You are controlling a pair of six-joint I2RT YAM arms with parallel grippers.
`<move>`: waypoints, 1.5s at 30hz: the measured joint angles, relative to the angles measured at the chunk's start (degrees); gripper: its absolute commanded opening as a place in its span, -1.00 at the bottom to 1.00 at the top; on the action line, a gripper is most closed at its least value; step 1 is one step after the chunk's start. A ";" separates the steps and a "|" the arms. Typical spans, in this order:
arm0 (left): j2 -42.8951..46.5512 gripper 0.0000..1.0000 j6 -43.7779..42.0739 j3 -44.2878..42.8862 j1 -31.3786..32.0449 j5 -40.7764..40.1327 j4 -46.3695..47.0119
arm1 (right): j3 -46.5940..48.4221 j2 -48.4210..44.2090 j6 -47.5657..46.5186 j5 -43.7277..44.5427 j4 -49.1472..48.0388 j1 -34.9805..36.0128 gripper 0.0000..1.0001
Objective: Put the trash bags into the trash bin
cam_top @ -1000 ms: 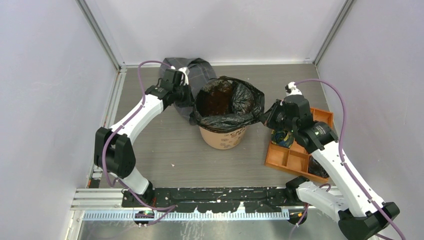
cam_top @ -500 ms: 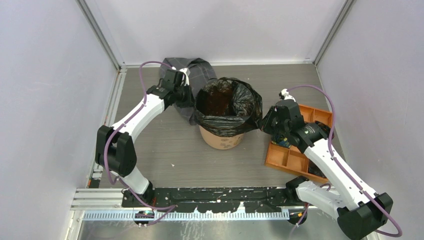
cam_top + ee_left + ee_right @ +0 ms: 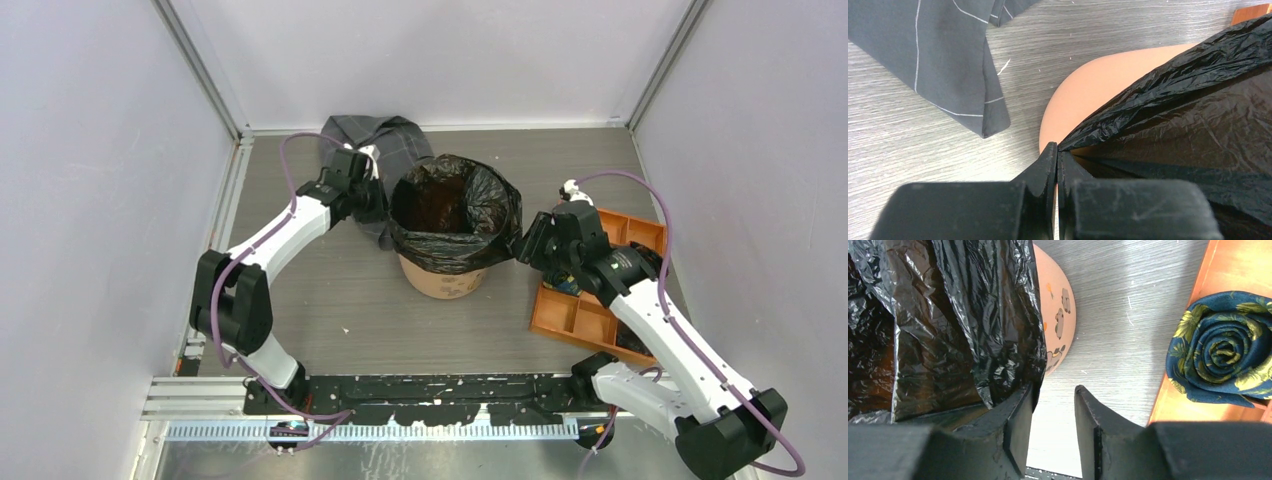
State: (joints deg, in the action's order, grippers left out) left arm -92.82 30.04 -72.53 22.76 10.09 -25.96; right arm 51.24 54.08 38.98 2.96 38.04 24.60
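Note:
The orange trash bin (image 3: 447,275) stands mid-table. The black trash bag (image 3: 452,238) lines it, its edge folded over the rim. My left gripper (image 3: 378,208) is at the bin's left rim, shut on the bag's edge; in the left wrist view the film (image 3: 1198,100) runs taut from the closed fingertips (image 3: 1050,152) across the bin's wall (image 3: 1088,90). My right gripper (image 3: 522,247) is open at the bin's right side. In the right wrist view the bag's edge hangs against the inside of the left finger (image 3: 1020,412), between the open jaws, and the bin's printed side (image 3: 1060,320) shows.
A grey checked cloth (image 3: 385,140) lies behind the bin and beside the left gripper; it also shows in the left wrist view (image 3: 933,55). An orange compartment tray (image 3: 585,315) sits at the right, holding a rolled blue patterned tie (image 3: 1223,355). Walls enclose the table.
My right gripper has moved down and in toward the bin and let the bag's right edge go; that edge now lies lower over the rim. The left gripper has hardly moved.

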 measured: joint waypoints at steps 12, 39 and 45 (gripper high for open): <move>2.54 -0.99 1.07 1.70 0.00 -0.02 3.08 | 1.97 -10.19 1.90 -5.51 3.56 0.00 -0.11; 2.71 -0.99 1.01 1.70 0.00 -0.07 3.04 | -7.76 -7.23 11.34 -11.91 -6.64 2.19 0.16; 2.71 -0.99 1.01 1.70 0.00 -0.09 3.04 | -7.74 -8.92 10.67 -8.63 -4.76 2.36 0.17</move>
State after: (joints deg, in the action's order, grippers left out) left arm -90.11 31.05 -70.83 22.76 10.00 -22.92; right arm 43.51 45.17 49.65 -5.67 33.28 26.96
